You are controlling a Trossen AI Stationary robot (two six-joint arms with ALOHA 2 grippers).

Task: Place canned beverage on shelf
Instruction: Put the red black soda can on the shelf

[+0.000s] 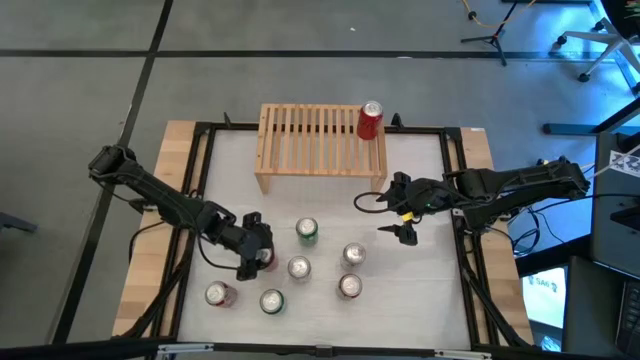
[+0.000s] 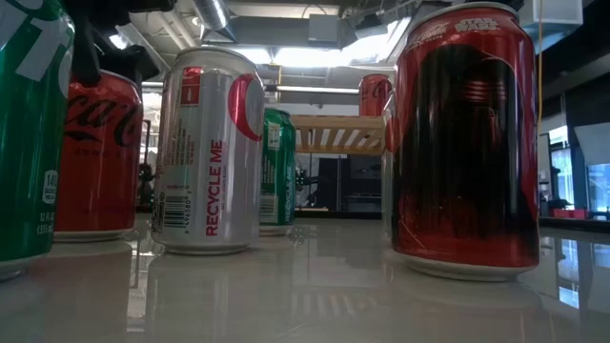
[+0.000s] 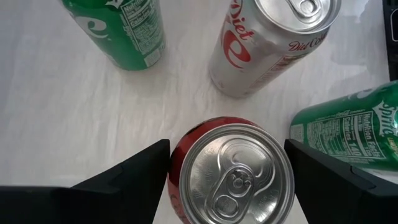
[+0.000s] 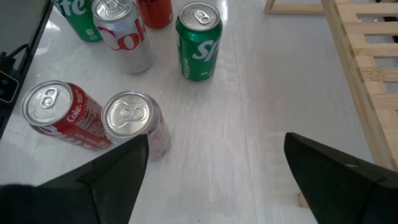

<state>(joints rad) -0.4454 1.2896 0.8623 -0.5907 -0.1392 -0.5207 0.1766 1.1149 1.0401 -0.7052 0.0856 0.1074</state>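
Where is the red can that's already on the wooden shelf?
In the high view, the red can stands upright on the right end of the shelf, at the far side of the table, away from the other cans grouped near the front.

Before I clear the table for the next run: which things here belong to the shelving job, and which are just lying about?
Part of the job:
- shelf
- red can on the shelf
- red can between the left gripper fingers, open
- six other cans on the table, e.g. green can
- right gripper, open, empty

Lying about:
- stands on the floor
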